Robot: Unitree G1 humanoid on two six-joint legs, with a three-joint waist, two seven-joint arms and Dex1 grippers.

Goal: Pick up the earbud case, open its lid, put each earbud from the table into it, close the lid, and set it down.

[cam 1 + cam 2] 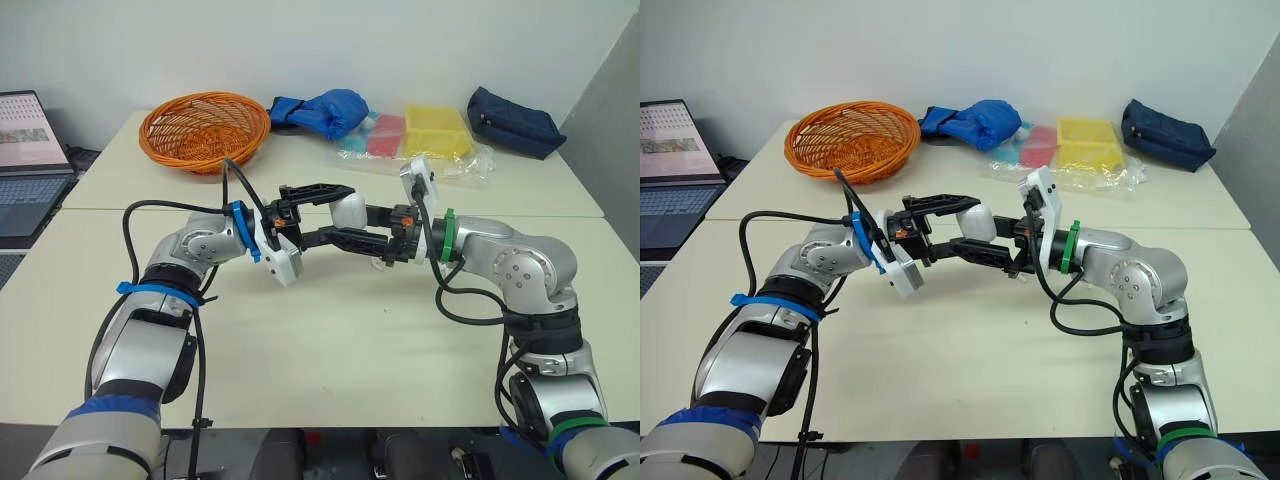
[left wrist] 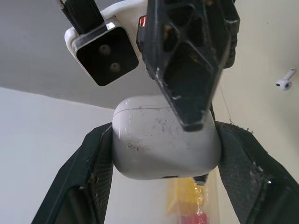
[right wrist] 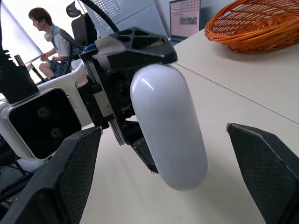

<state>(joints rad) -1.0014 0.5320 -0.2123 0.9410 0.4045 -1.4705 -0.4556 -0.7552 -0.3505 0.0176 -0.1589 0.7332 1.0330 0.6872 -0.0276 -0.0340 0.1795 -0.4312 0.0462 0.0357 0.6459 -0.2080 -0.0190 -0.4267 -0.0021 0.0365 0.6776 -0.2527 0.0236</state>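
Left fingers clamp the white earbud case by its sides, above the table between both arms. Its lid is closed and its glossy shell looks scuffed. Around it, the right fingers spread wide.

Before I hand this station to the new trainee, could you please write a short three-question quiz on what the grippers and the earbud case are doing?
1. True or false: the earbud case is open.
2. Which gripper is shut on the case?
3. The right gripper is: A) open, straddling the case; B) shut on the case; C) shut, far from the case.
Key: 1 false, it is shut. 2 the left gripper. 3 A.
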